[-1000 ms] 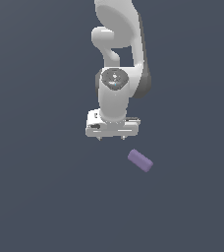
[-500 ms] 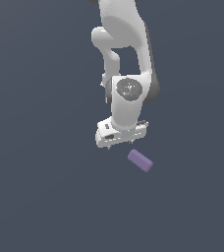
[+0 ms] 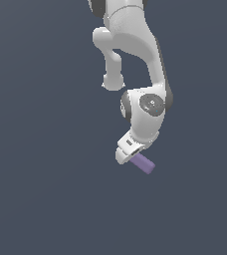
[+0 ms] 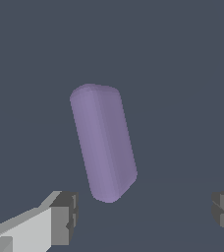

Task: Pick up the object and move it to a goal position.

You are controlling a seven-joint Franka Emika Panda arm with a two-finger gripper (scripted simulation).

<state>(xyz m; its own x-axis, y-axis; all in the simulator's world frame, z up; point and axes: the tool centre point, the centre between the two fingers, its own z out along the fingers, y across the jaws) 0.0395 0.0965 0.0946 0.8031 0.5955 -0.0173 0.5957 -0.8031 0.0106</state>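
I'm in the approach step: my tool [image 4: 143, 216] sits low over the purple block [image 3: 144, 163], just right of centre in the lower half of the exterior view, its jaws spread wide and holding nothing. Next, I judge, I must drop further, straddle the block's narrow sides, then clench. Nothing else lies on the bench [image 3: 41, 199] to obstruct me.

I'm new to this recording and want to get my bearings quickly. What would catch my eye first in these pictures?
First, the white arm reaching down from the top of the exterior view against a plain dark grey ground. Then the only coloured thing: a light-purple block lying just below the arm's end. In the wrist view the block fills the middle, with the gripper open and its fingertips wide apart to either side of the block's near end, not touching it.
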